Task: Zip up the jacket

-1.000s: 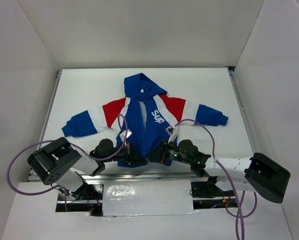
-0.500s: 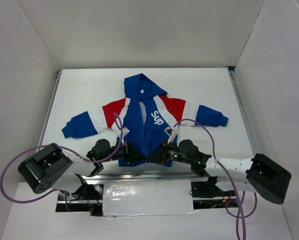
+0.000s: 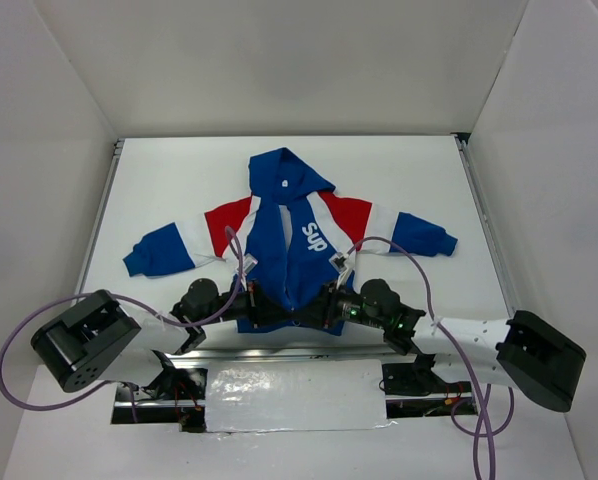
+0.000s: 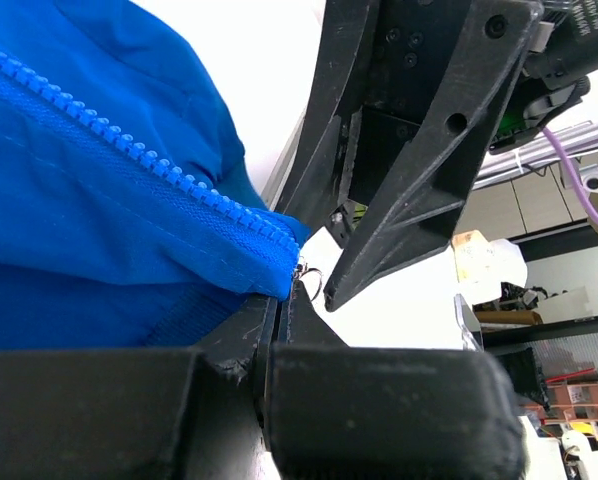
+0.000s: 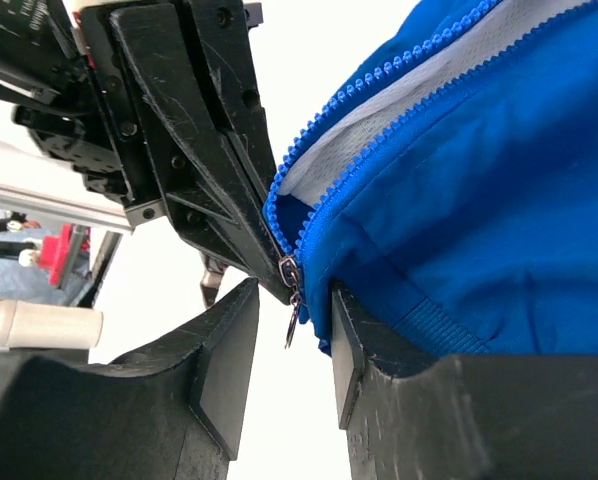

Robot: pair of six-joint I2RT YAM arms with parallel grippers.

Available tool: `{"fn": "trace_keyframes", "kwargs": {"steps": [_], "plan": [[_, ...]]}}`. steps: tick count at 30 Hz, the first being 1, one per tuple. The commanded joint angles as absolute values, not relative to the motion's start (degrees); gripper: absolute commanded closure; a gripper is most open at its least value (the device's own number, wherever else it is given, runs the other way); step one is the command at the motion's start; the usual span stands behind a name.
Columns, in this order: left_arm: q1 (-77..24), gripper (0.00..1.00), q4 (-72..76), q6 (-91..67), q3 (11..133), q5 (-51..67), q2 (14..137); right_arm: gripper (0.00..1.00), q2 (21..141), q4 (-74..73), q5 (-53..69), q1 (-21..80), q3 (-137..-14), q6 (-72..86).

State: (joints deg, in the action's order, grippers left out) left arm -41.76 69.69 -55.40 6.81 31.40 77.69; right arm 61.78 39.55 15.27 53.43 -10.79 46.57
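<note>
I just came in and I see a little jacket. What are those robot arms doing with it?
Two robot arms are working at the bottom edge of a blue, red and white jacket lying flat. The left claw is pinching the hem beside the zipper. The right claw is open, with the little zipper pull hanging between its fingers. The jacket is not zipped up yet.

Bright, even light, soft shadows (foregrounds blurred)

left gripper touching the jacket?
Touching. Left wrist view: the left gripper is shut on the jacket at its bottom corner, where the zipper ends.
</note>
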Motion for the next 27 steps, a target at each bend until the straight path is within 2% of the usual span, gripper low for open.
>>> {"fn": "trace_keyframes", "kwargs": {"steps": [1,3,6,12,17,19,23,27], "plan": [[-42.0,1.00,74.3,-52.6,7.2,32.5,75.3,0.58,59.2,42.0,16.3,52.0,-9.4,46.3],[-42.0,1.00,73.7,-52.4,7.2,32.7,74.9,0.60,58.5,42.4,16.9,51.3,-8.9,46.4],[-41.9,1.00,73.0,-51.9,7.4,32.9,74.6,0.68,57.9,42.8,17.3,51.1,-8.4,46.4],[-42.0,1.00,73.8,-52.0,7.4,33.7,75.3,0.72,57.4,43.0,17.1,50.6,-8.3,46.4],[-41.9,1.00,73.9,-51.9,7.6,34.5,75.5,0.69,57.0,42.9,17.8,49.8,-8.4,46.2],[-42.0,1.00,73.6,-51.6,7.9,34.6,75.6,0.64,57.0,42.9,18.1,49.7,-8.6,46.1],[-42.1,1.00,73.7,-51.5,8.1,35.3,75.8,0.63,57.0,43.2,18.6,49.5,-8.7,45.9],[-42.1,1.00,74.6,-51.8,8.3,36.0,76.3,0.74,57.2,43.2,19.3,49.4,-9.0,45.6]]}}
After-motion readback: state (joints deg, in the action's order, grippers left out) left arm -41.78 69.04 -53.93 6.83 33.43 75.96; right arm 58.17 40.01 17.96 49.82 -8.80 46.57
